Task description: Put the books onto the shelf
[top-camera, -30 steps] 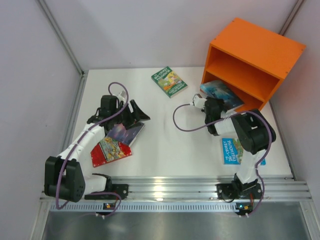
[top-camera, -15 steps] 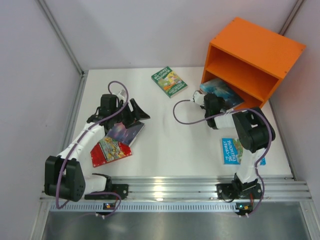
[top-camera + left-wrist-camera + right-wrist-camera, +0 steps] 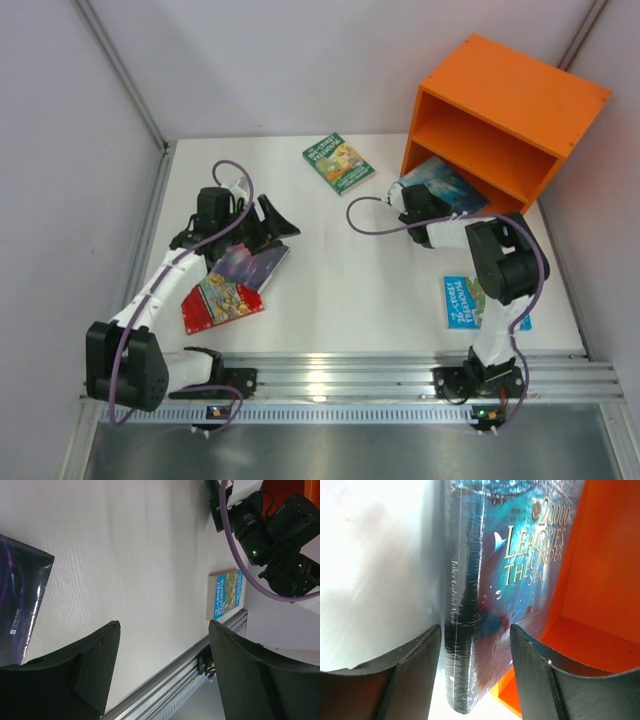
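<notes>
The orange shelf (image 3: 510, 110) stands at the back right. A pale blue book (image 3: 447, 183) lies tilted, its far end inside the lower compartment. My right gripper (image 3: 408, 198) is at the book's near edge, open, with its fingers on either side of the book's spine (image 3: 462, 630) and not pinching it. My left gripper (image 3: 272, 225) hangs open and empty above the table, just past the dark purple book (image 3: 250, 265), which overlaps the red book (image 3: 222, 302). A green book (image 3: 338, 163) lies at the back centre. The bright blue book (image 3: 462, 300) lies beside the right arm.
The orange shelf floor (image 3: 600, 640) shows just right of my right gripper (image 3: 476, 628). Under my left gripper (image 3: 165, 624) is bare white table, with the bright blue book (image 3: 225, 594) and a metal rail (image 3: 175, 680) beyond. Grey walls enclose the table.
My right gripper has moved down, and its jaws have opened off the book. The left arm has hardly moved.
</notes>
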Motion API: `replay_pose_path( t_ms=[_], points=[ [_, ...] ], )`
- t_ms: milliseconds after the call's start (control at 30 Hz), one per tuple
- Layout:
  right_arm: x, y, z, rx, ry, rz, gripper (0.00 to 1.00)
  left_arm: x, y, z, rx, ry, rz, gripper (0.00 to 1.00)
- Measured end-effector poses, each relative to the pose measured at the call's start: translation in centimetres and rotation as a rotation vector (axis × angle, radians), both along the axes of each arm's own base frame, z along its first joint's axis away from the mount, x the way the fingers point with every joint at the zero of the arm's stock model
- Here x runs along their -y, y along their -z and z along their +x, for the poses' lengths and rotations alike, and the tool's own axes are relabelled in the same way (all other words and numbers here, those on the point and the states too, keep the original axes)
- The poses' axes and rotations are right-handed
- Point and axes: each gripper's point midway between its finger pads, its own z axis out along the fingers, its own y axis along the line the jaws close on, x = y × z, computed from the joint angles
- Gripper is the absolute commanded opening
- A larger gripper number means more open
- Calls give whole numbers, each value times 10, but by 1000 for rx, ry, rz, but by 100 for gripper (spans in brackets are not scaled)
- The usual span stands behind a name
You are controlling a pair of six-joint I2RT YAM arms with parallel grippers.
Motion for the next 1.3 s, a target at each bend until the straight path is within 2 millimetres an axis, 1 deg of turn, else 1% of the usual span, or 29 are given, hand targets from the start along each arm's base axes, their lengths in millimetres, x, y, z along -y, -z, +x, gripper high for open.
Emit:
replay_pose_path(
  t_ms=[33, 100, 133, 233, 267, 333, 367, 400, 433, 667, 833, 1100, 1133, 1200, 1233, 1300],
  points=[
    [2, 1, 0, 1, 9, -7, 53, 0, -1, 0, 4, 0, -1, 76],
    [5, 2, 0, 3, 23, -25, 50, 0, -3, -1, 9, 1, -3, 76],
    [7, 3, 0, 7, 32, -34, 44, 0, -3, -1, 11, 1, -3, 76],
    [10, 2, 2, 19, 39, -58, 33, 0, -3, -1, 11, 1, -3, 76],
    [10, 1, 4, 27, 39, -61, 26, 0, -3, -2, 9, 1, -3, 76],
    [12, 1, 7, 35, 33, -73, 19, 0, -3, -2, 9, 1, -3, 76],
    [13, 1, 8, 39, 29, -81, 13, 0, -3, -2, 9, 2, -3, 76],
    [15, 1, 10, 48, 25, -87, 8, 0, -3, -2, 9, 2, -3, 76],
    [16, 1, 11, 54, 20, -94, 0, 0, -2, -2, 9, 2, -3, 76],
    [24, 1, 12, 106, -36, -138, 0, 0, -3, -2, 9, 1, -3, 77],
    [32, 1, 17, 156, -60, -164, 0, 0, -4, 0, 11, -1, -1, 76],
    [30, -1, 28, 213, -89, -180, 0, 1, 1, 4, -6, -1, 3, 76],
    [30, -1, 29, 215, -92, -183, 11, 1, 1, 5, -6, -2, 4, 76],
    [32, -1, 30, 219, -94, -189, 22, 0, -1, 6, -1, -3, 5, 77],
    [32, 0, 30, 221, -94, -191, 32, 0, -2, 6, 1, -3, 4, 77],
    [32, 0, 30, 220, -92, -190, 40, 1, -4, 7, 5, -3, 4, 77]
  ],
)
